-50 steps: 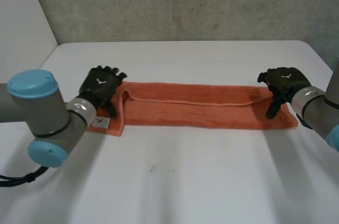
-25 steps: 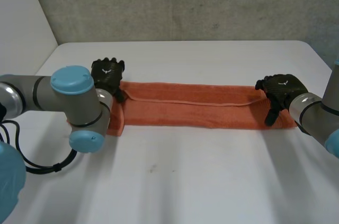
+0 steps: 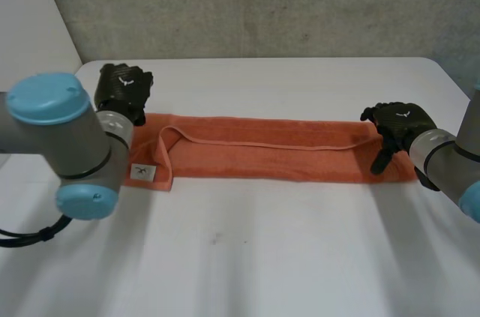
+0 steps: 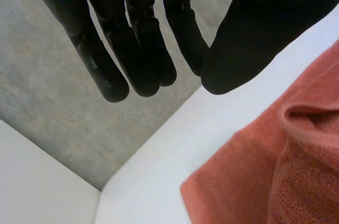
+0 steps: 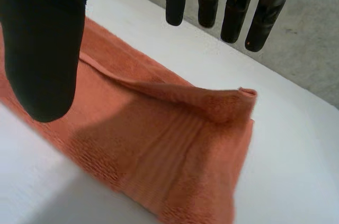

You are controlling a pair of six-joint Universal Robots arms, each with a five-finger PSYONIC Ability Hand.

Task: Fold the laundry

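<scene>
An orange towel (image 3: 270, 148) lies in a long folded strip across the white table (image 3: 262, 257), with its left end turned over and a white label (image 3: 142, 173) showing. My left hand (image 3: 124, 92) hovers just behind that left end, off the cloth. In the left wrist view its fingers (image 4: 132, 49) are drawn in toward the thumb with nothing between them, and the towel (image 4: 296, 171) lies beside them. My right hand (image 3: 397, 126) is open over the towel's right end. In the right wrist view the towel (image 5: 159, 139) lies below the straight fingers (image 5: 212, 1).
A grey wall (image 3: 262, 2) rises behind the table's far edge. My left arm (image 3: 67, 152) reaches over the table's left side, near the towel's left end. Bare table lies in front of the towel.
My left hand has lifted off the towel's left end and moved back and to the left, and its fingers have drawn in. The right hand has hardly moved.
</scene>
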